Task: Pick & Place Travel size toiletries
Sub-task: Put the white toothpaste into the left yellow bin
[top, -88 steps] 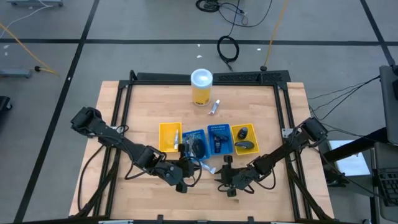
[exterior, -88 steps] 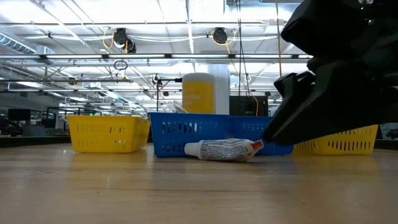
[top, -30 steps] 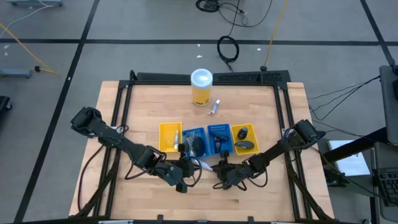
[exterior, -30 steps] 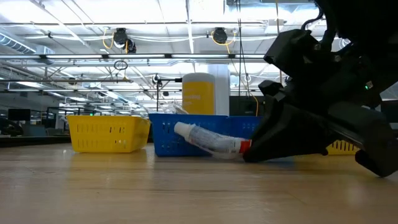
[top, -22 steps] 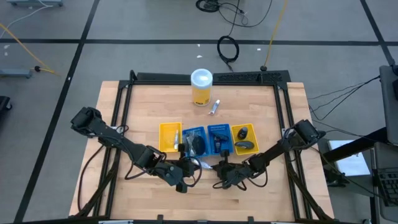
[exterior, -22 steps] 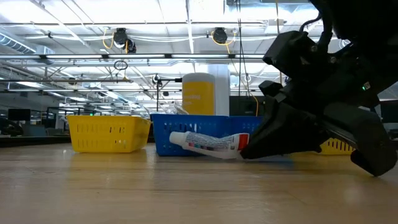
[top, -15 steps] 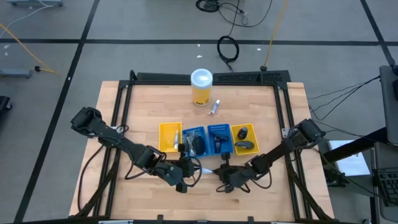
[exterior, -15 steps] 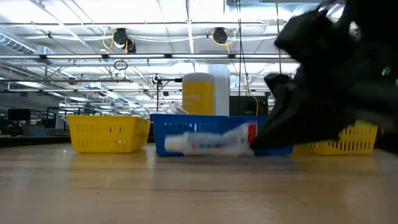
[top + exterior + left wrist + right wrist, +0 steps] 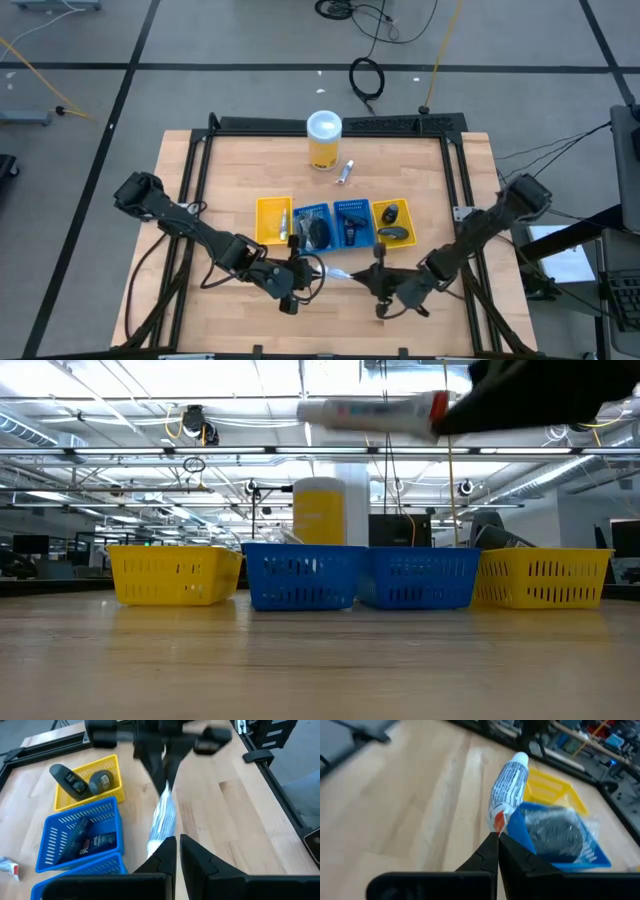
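**Small white tube held off the table by the right gripper**

A wooden table [image 9: 200, 180] is seen from above, with a tall yellow canister [image 9: 324, 140] standing near its far edge. A row of four trays is set across the middle: a yellow tray [image 9: 271, 220], a blue tray [image 9: 313, 228], a second blue tray [image 9: 352, 222] and a second yellow tray [image 9: 392, 224]. A disc in clear wrap [image 9: 555, 832] is seen in the first blue tray, a short dark tube [image 9: 92, 841] lies in the second blue tray, and two dark oval pieces [image 9: 102, 780] are held in the second yellow tray. Another little tube [image 9: 346, 172] lies on the bare wood just beside the canister.

The right gripper [image 9: 362, 276] is placed over the near part of the table, in front of the blue trays. Its fingers are closed tightly on the flat, red-marked tail end of a small white tube [image 9: 507, 790], which is carried clear of the table surface, roughly level in the low view, high above the trays.

The left gripper [image 9: 300, 270] is positioned just beside the free end of that tube, near the first blue tray. Its fingers [image 9: 160, 860] are almost fully closed, with only a narrow slit between them, and nothing is seen held in them.
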Tool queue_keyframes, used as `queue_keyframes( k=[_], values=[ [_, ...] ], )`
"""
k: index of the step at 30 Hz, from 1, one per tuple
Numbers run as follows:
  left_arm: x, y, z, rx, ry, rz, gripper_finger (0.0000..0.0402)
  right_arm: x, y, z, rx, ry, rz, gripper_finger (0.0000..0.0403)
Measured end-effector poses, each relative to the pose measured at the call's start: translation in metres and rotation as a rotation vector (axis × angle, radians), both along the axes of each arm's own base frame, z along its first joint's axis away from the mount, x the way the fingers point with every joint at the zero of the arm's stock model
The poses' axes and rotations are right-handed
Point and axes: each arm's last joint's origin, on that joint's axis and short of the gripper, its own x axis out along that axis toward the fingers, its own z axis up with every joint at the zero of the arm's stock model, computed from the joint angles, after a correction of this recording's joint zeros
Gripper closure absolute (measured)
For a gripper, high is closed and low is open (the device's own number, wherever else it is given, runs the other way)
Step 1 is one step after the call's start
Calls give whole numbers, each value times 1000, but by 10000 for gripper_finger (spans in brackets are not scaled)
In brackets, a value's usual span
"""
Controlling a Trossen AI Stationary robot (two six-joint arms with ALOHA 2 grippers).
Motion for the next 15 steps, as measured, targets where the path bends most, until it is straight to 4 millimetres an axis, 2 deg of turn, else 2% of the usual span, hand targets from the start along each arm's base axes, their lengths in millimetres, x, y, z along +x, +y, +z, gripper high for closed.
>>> queue_keyframes(
  k=[4,10,15],
  values=[
    [0,0,0,4,0,-2,376,-8,2,16,10,-36,29,403],
    [0,1,0,20,-12,27,372,-11,3,19,5,-35,37,403],
    [0,2,1,39,-20,45,329,-11,3,18,3,-30,36,403]
  ],
)
